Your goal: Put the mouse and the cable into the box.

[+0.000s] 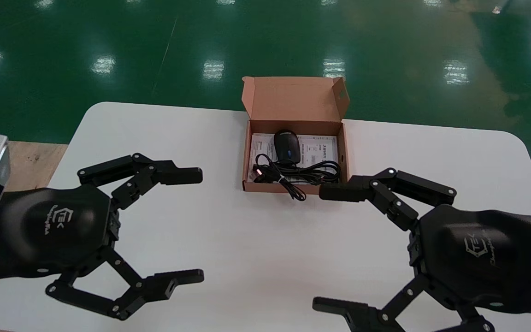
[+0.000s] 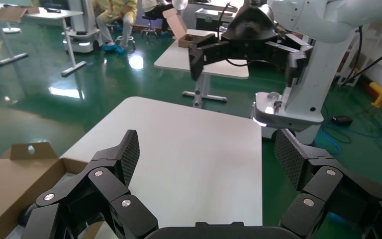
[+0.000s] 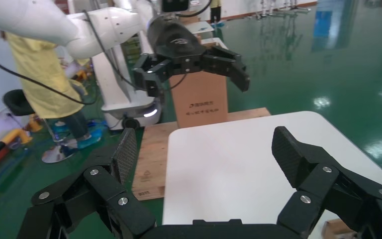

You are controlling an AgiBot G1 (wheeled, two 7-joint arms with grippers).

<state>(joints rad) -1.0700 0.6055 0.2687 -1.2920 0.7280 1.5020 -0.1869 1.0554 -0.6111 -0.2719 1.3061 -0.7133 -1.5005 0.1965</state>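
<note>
Though left claw (image 1: 197, 225) and right claw (image 1: 321, 248) gaped wide, empty, limp cable (image 1: 298, 172) overhung box (image 1: 293, 99) wall; its loop seemed pinchable.

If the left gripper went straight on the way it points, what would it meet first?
Likely the right gripper, open and facing the left gripper across the table; the box sits aside from that line. Heights are unclear.

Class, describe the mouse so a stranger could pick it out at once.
On the white rounded table stands an open brown cardboard box. Inside, on a printed white leaflet, lies the glossy black oval mouse, unlike the tangled black cable beside it.
</note>
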